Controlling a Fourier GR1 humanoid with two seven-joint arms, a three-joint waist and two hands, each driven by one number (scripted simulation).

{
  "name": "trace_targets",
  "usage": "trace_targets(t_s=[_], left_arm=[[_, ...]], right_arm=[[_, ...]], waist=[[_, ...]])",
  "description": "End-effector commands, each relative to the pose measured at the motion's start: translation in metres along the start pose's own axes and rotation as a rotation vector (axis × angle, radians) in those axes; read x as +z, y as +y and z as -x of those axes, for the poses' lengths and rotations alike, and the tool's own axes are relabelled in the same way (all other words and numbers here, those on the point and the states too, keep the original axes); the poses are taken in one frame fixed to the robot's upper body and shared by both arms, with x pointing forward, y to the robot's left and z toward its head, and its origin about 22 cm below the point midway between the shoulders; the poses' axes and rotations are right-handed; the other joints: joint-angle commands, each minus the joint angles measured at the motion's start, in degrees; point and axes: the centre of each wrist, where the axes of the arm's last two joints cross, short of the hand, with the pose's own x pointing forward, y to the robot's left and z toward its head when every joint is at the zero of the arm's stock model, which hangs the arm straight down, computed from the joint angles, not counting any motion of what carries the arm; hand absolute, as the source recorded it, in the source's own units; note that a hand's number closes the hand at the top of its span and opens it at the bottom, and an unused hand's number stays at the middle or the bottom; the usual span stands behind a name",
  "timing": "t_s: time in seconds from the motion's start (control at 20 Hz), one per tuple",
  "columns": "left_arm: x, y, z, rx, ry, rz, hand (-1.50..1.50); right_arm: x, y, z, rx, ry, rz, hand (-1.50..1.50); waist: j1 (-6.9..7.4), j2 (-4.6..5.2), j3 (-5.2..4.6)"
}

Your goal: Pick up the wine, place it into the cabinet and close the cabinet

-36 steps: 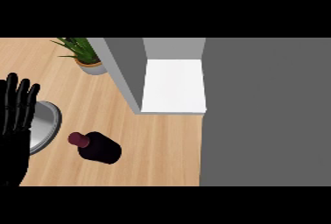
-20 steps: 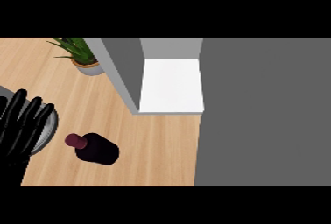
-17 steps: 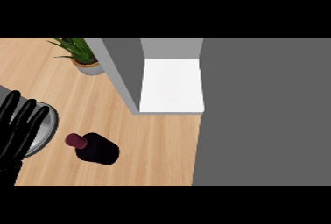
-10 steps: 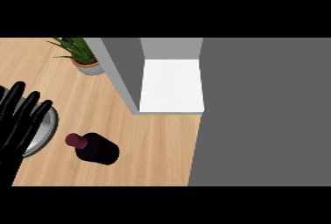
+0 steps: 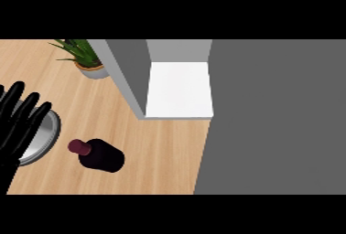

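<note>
a: start with the big thing. why does the cabinet (image 5: 177,87) stand like that?

b: it stands open at the counter's (image 5: 155,146) far side, its white shelf bare and facing the bottle. nothing is in it, so my judgement is the placing step hasn't begun. its grey door (image 5: 128,75) stands out along the right of the opening, so the mouth is free to enter from the front.

a: and the round metal thing?

b: a bowl or plate (image 5: 42,137) at the left edge, partly under the hand. i can't tell whether anything lies in it.

a: the hand, then?

b: the left hand (image 5: 19,123) comes in at the left edge, fingers straight and spread, holding nothing. it is near the wine (image 5: 100,155) but apart from it. the right hand doesn't show.

a: where's the wine?

b: upright on the counter, just right of the metal bowl, in front of the cabinet and to its left, dark body with a reddish cap. i'd say the pickup is the step in hand.

a: anything smaller?

b: a potted plant (image 5: 86,58) in the far left corner, beside the cabinet, out of the way.
</note>
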Motion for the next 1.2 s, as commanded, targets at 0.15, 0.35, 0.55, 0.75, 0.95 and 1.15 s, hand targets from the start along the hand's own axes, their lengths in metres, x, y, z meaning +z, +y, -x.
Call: trace_targets(t_s=[0.15,0.35,0.55,0.75,0.95,1.15], left_arm=[[-0.001,-0.003,-0.001,-0.028,-0.02,-0.018,-1.5],[0.0,0.0,0.007,-0.024,-0.009,-0.027,-1.5],[0.008,0.004,0.019,-0.021,0.012,-0.046,-1.5],[-0.004,-0.003,0.04,-0.012,0.01,-0.035,-1.5],[-0.008,0.023,0.039,-0.035,0.009,-0.06,-1.5],[-0.004,0.043,0.086,-0.049,0.02,-0.078,-1.5]], right_arm=[[0.016,0.004,-0.034,0.054,-0.073,0.04,-1.5],[0.022,0.01,-0.042,0.041,-0.064,0.035,-1.5],[0.028,0.002,-0.048,0.072,-0.076,0.036,-1.5],[0.024,0.006,-0.046,0.071,-0.079,0.032,-1.5],[0.024,0.014,-0.048,0.042,-0.058,0.036,-1.5],[0.021,0.018,-0.041,0.036,-0.084,0.031,-1.5]], waist=[[-0.24,0.06,0.0],[-0.43,-0.04,-0.05],[-0.41,-0.07,-0.03],[-0.68,-0.01,-0.02],[-0.55,-0.06,-0.08],[-0.81,-0.07,-0.11]])
